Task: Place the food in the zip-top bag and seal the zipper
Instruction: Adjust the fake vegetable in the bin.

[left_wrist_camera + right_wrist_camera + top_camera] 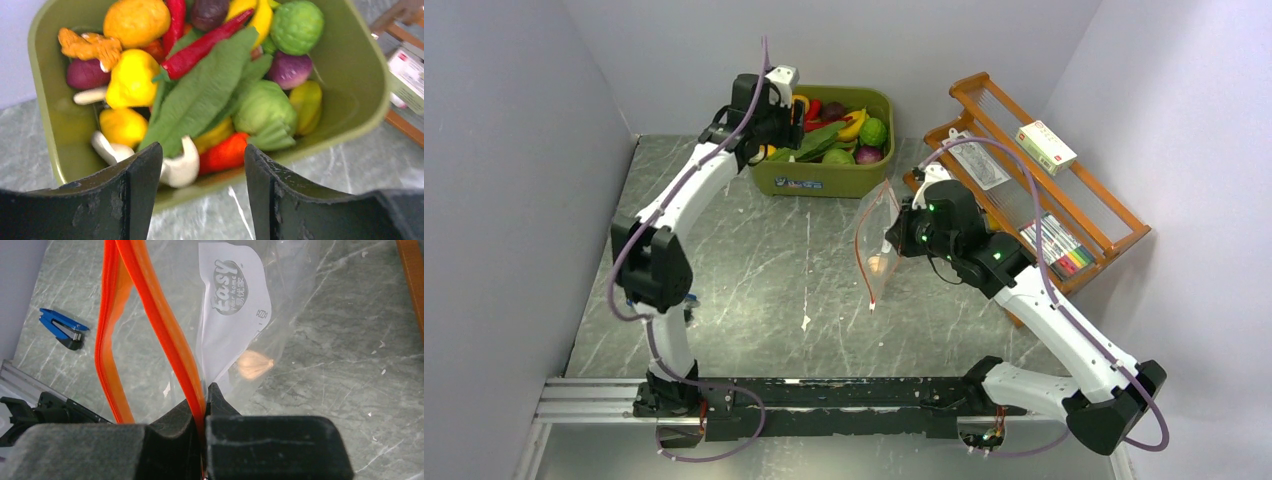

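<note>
The food lies in an olive-green tub (824,183) at the back: a green round one (297,25), a red chili (200,47), green leaves (205,92) and a purple bulb (295,70), among others. My left gripper (202,175) is open and empty, just above the tub's near rim (786,125). My right gripper (202,400) is shut on the zipper (155,315) of the zip-top bag (235,315). It holds the bag upright over the table (876,235), its mouth spread. A small pale piece (255,364) lies inside the bag.
A wooden rack (1064,190) stands at the right with a white box (1044,147) and packets on it. A blue stapler (62,329) lies on the table near the left arm's base. Grey walls close in left, back and right.
</note>
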`<control>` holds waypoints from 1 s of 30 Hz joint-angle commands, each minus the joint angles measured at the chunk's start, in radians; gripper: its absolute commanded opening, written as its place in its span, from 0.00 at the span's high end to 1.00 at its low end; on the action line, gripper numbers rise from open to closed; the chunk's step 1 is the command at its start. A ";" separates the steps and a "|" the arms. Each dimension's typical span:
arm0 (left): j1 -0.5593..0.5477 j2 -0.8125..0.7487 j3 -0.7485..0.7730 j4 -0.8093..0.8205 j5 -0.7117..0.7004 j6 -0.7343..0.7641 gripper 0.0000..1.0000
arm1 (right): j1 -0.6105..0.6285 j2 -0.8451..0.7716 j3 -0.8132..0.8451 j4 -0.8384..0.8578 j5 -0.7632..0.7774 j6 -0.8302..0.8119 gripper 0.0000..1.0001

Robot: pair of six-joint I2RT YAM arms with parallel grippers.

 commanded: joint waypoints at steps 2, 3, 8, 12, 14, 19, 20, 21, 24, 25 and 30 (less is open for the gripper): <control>0.043 0.179 0.238 -0.062 -0.038 0.066 0.39 | -0.005 -0.005 -0.002 0.012 -0.029 -0.013 1.00; 0.050 0.213 0.282 -0.078 -0.039 0.075 0.40 | -0.006 -0.002 0.004 0.007 -0.028 -0.014 1.00; 0.066 0.299 0.336 -0.029 0.018 0.230 0.41 | -0.006 -0.003 0.026 -0.003 -0.020 -0.010 1.00; 0.066 0.334 0.342 -0.025 0.095 0.365 0.37 | -0.007 -0.005 0.013 0.001 -0.032 0.001 1.00; 0.068 0.360 0.357 -0.030 0.035 0.379 0.39 | -0.006 -0.003 0.011 -0.007 -0.032 0.004 1.00; 0.075 0.361 0.303 0.045 -0.075 0.347 0.43 | -0.006 0.012 0.036 -0.033 -0.019 0.001 1.00; 0.075 0.354 0.284 0.070 -0.101 0.336 0.43 | -0.007 0.011 0.039 -0.032 -0.013 0.002 1.00; 0.075 0.349 0.272 0.096 -0.122 0.328 0.45 | -0.005 0.011 0.039 -0.027 -0.011 0.004 1.00; 0.075 0.346 0.273 0.130 -0.167 0.323 0.49 | -0.005 0.017 0.032 -0.016 -0.016 0.013 1.00; 0.075 0.344 0.275 0.133 -0.168 0.330 0.49 | -0.005 0.021 0.031 -0.018 -0.020 0.016 1.00; 0.075 0.328 0.245 0.118 -0.063 0.380 0.40 | -0.006 0.029 0.030 -0.019 -0.016 0.013 1.00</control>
